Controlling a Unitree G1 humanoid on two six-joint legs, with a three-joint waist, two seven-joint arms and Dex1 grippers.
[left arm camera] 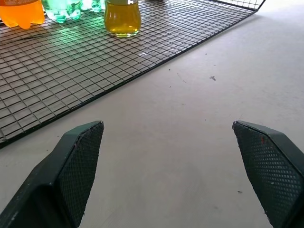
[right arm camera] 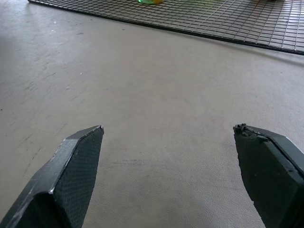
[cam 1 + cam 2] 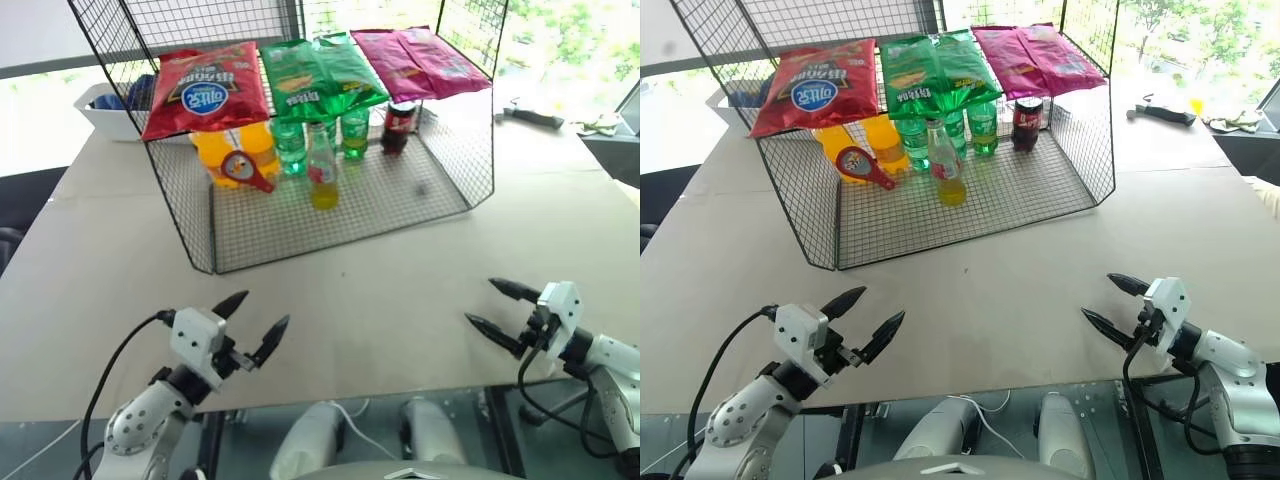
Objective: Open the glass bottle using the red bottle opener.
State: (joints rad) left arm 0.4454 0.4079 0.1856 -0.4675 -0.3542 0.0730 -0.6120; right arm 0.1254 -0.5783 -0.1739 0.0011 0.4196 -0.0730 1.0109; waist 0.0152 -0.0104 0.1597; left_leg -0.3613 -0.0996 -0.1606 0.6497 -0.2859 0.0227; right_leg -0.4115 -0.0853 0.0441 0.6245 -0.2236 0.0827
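- Hands first: my left hand (image 3: pixel 258 318) hangs over the near edge of the worktop (image 3: pixel 400 270) with its two black fingers spread wide, gripping nothing.
- My right hand (image 3: pixel 492 308) sits well apart from it on the other side, fingers likewise spread and empty, above bare worktop.
- The glass bottle (image 3: pixel 321 168) stands upright on the floor of the wire rack (image 3: pixel 300 215), near the front of the row of drinks, yellow liquid in its base.
- The red bottle opener (image 3: pixel 247 170) leans just beside it, against the orange soda bottles (image 3: pixel 232 148).
- Green bottles (image 3: pixel 290 145) stand behind the glass one; snack bags (image 3: pixel 208 88) lie across the rack's top.
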